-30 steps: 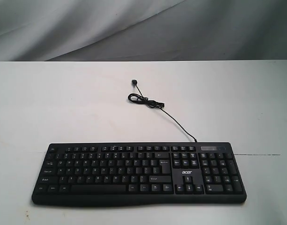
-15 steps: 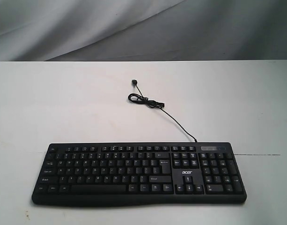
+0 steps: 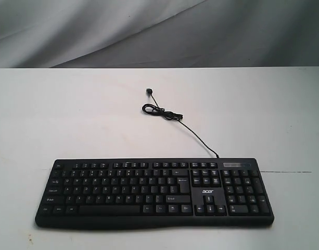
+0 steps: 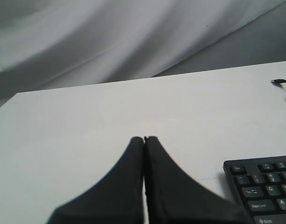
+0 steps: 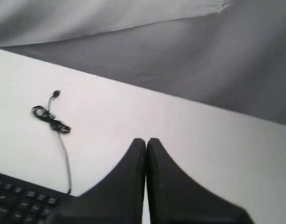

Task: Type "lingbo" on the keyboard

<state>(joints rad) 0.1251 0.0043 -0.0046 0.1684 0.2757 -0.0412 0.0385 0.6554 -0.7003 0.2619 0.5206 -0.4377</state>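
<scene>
Log: I see keyboard (image 3: 154, 192) flat on table (image 3: 71, 114), keys up, acer logo readable. Cable (image 3: 193, 134) leaves keyboard's back edge near number pad and lies loosely coiled well behind keyboard, with plug end free.
Left gripper (image 4: 144, 138): fingers pressed together, nothing held, off keyboard's Esc-corner end, apart from keys.
Right gripper (image 5: 146, 140): fingers pressed together, nothing held, high above table, off keyboard's number-pad end.
</scene>
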